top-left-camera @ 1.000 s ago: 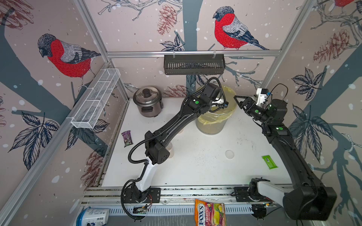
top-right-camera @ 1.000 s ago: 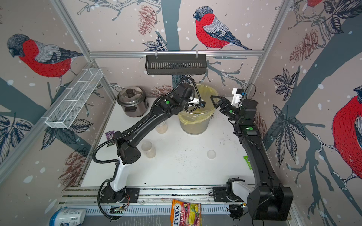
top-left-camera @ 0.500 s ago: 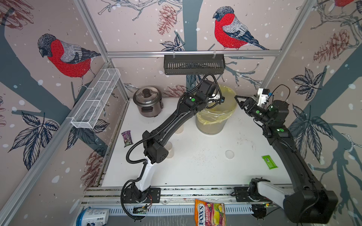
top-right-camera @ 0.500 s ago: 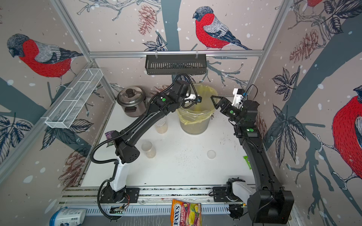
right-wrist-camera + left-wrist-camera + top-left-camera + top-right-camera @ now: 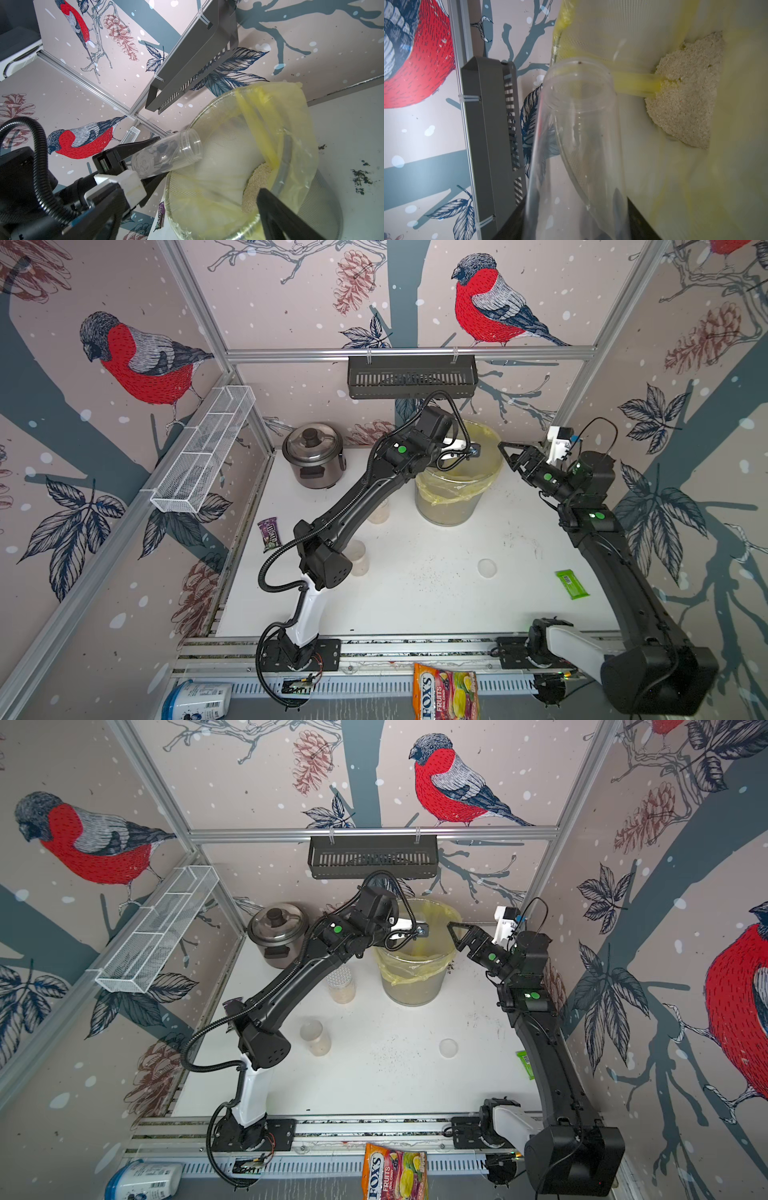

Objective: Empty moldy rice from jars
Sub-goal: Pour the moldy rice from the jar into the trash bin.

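Clear plastic, one narrow jar (image 5: 166, 153): seen empty and lidless, tipped with its mouth reaching over the rim of the bin (image 5: 411, 990), and clamped near its base by the left fingers (image 5: 135, 146). Moldy rice (image 5: 685, 91) is heaped at the bottom of the yellow bag (image 5: 291, 116) that lines the bin.

Progress is judged at one jar of three. Two are left standing on the desk (image 5: 395, 1085), both lidded, with pale grain showing inside: a wide jar with a silver dotted lid (image 5: 341, 986) near the bin, and a second narrow jar (image 5: 316, 1039) nearer the front. A loose clear lid (image 5: 448, 1047) lies well apart from the bin and is taken to belong to the held jar.

The right fingers (image 5: 278, 214) are spread wide and hold nothing, just beside the bin's rim on the right arm's side.

Room:
- A black wall basket (image 5: 411, 377) hangs above and behind the bin, so lift there is judged limited.
- A rice cooker (image 5: 313, 460) stands to one side.
- Both full jars stand close under the left arm.
- The middle of the desk is open except for dark crumbs.
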